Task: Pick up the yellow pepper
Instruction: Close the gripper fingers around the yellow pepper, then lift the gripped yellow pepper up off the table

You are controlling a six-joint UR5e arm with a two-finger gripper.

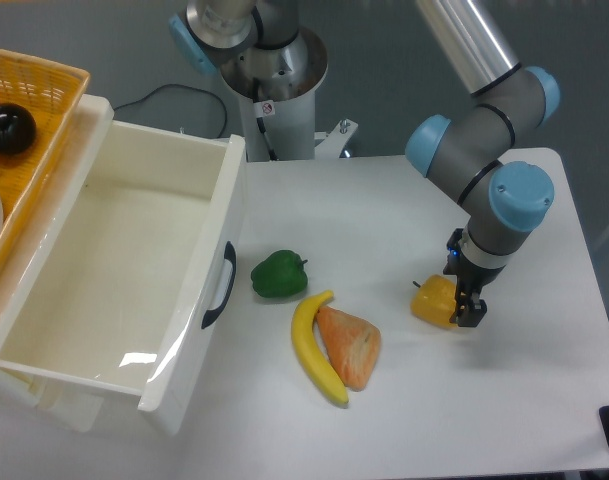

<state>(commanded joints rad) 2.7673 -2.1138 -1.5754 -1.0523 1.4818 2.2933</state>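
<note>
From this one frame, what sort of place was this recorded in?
Probably a robotics lab test bench, not a kitchen. A plain white table carries toy food: a yellow pepper at the gripper, a green pepper and a banana, beside an open white drawer.

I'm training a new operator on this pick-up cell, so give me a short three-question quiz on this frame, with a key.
1. True or false: the gripper is down at the yellow pepper.
2. Which item touches the banana? A) green pepper B) orange wedge-shaped piece C) yellow pepper
3. Fill in: the white drawer on the left stands ____.

Key
1. True; the fingers are at the pepper's right side, though whether they have closed on it cannot be told.
2. B; it lies against the banana's right side.
3. Open, with nothing visible inside.
</note>
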